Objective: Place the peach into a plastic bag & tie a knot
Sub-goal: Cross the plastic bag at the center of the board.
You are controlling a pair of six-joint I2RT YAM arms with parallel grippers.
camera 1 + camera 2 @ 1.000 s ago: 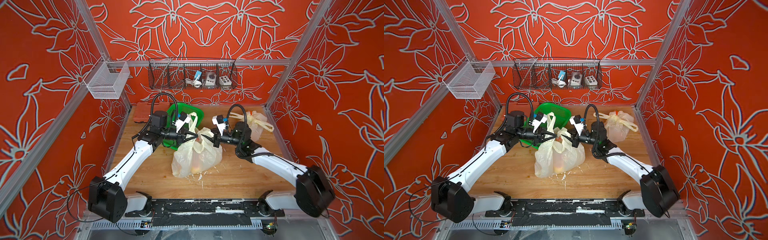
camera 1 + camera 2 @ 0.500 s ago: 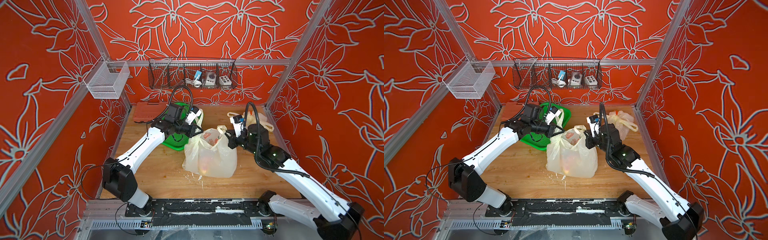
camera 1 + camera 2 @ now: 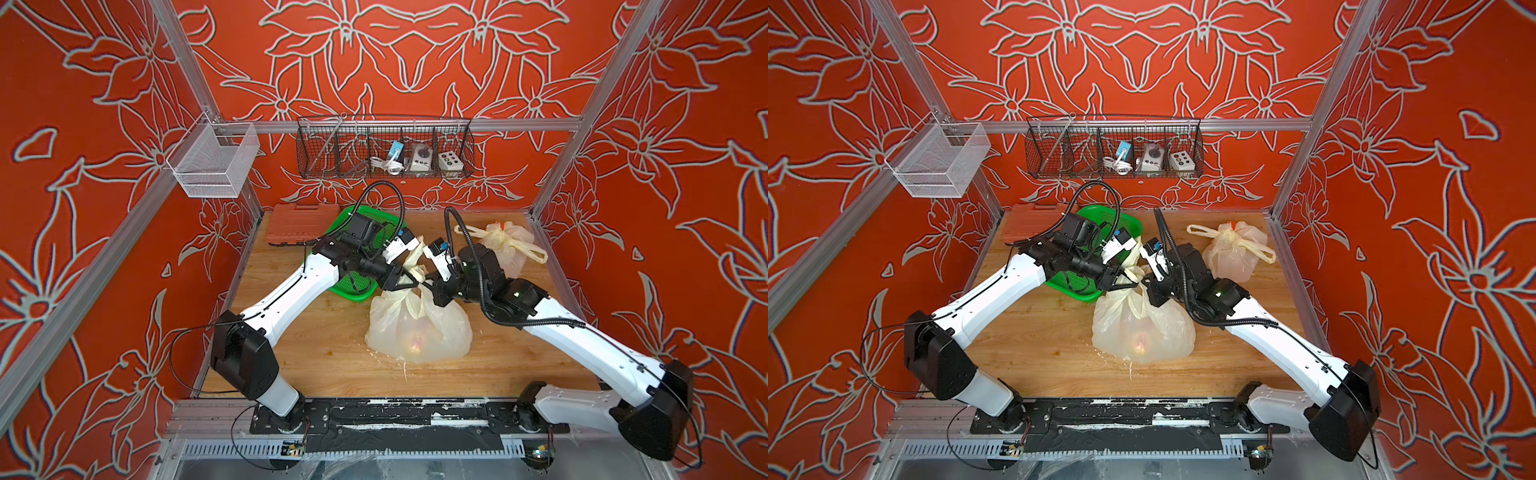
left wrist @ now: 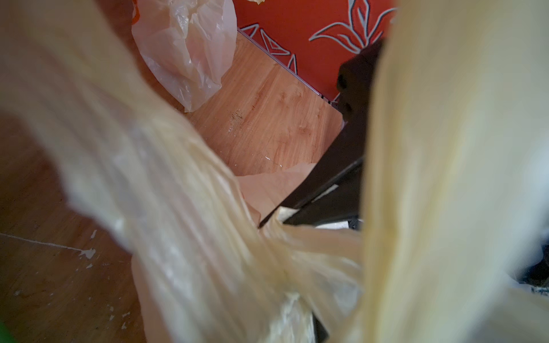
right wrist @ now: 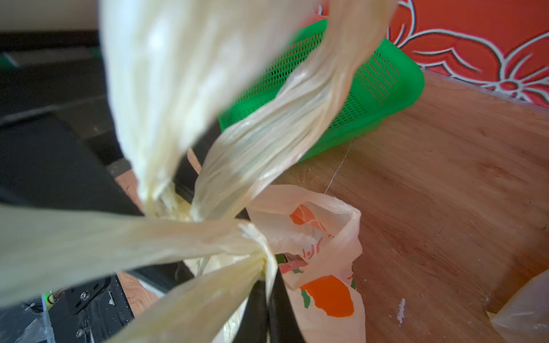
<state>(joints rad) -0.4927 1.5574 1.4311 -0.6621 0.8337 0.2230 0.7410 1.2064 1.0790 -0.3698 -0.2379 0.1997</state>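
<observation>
A pale translucent plastic bag [image 3: 417, 328] [image 3: 1142, 328] sits mid-table, and the peach [image 3: 415, 343] [image 3: 1140, 343] shows as a pink-orange glow inside it. The bag's two handles are twisted together above its neck. My left gripper [image 3: 409, 282] [image 3: 1126, 282] is at that twist with its jaws spread around a handle strand. In the left wrist view, plastic hides the jaws. My right gripper [image 3: 432, 287] [image 5: 269, 303] faces it from the other side, shut on a handle strand [image 5: 208, 285]. Its black fingers [image 4: 326, 190] pinch the plastic.
A second, knotted bag [image 3: 505, 245] [image 3: 1235, 249] lies at the back right. A green perforated basket [image 3: 353, 286] [image 5: 380, 89] and a red case [image 3: 299, 226] sit at the back left under my left arm. Wire baskets [image 3: 384, 147] hang on the back wall.
The bag has slid right and towards the front. Both grippers have come together over its neck with the handles crossed. My left jaws have spread apart; the right stays clamped.
</observation>
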